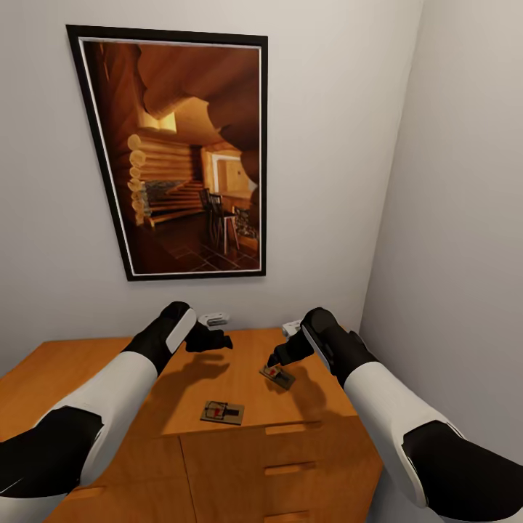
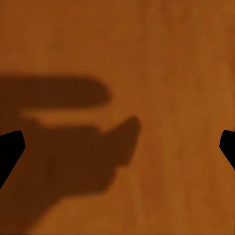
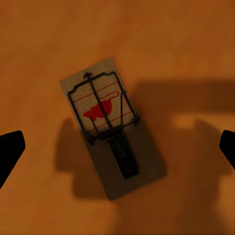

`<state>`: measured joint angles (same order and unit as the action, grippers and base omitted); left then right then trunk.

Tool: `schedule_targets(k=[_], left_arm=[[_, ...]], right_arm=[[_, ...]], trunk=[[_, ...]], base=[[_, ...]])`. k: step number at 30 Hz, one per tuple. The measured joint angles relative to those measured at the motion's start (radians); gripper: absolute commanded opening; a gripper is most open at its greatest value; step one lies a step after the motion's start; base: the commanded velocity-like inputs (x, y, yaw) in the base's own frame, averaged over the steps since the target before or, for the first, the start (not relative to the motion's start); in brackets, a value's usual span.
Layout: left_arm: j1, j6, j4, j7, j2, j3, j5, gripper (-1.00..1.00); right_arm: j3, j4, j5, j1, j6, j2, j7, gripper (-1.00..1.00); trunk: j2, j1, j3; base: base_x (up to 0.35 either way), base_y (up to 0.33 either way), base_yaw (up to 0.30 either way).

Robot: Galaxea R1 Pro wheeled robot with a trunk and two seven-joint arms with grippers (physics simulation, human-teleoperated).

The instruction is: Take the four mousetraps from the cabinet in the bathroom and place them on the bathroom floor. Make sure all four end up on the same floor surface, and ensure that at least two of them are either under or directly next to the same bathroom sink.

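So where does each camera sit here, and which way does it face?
Head view: on the head, looking down over both arms at the cabinet top with two mousetraps and a framed picture.
Left wrist view: looks straight down at bare cabinet wood; open left tool.
Right wrist view: looks down at one mousetrap; open right tool above it.
Shared: that mousetrap.

We see even, soft light on the pale walls, with both arms casting dark, soft-edged shadows onto the cabinet (image 1: 240, 378) top. Our wrist views are dimmer and slightly blurred; the mousetrap (image 3: 110, 125) lies partly in shadow, its lower end darkest.
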<state>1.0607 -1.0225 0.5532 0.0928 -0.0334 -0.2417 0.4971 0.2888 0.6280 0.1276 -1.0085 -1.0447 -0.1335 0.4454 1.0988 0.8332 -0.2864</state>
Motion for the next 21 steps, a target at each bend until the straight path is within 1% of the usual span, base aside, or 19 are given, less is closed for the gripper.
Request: schedule_targets(k=[7, 17, 21], left_arm=[[0.000, 0.000, 0.000, 0.000, -0.004, 0.000, 0.000, 1.00], [0.000, 0.000, 0.000, 0.000, -0.005, 0.000, 0.000, 1.00], [0.000, 0.000, 0.000, 0.000, -0.006, 0.000, 0.000, 1.00]], right_arm=[[0.000, 0.000, 0.001, 0.000, 0.000, 0.000, 0.000, 1.00], [0.000, 0.000, 0.002, 0.000, 0.000, -0.005, -0.002, 1.00], [0.000, 0.000, 0.003, 0.000, 0.000, -0.008, -0.005, 1.00]], trunk=[[0.049, 0.027, -0.022], [0.049, 0.027, -0.022], [0.077, 0.042, -0.035]], base=[[0.000, 0.000, 0.000], [0.000, 0.000, 0.000], [0.000, 0.000, 0.000]])
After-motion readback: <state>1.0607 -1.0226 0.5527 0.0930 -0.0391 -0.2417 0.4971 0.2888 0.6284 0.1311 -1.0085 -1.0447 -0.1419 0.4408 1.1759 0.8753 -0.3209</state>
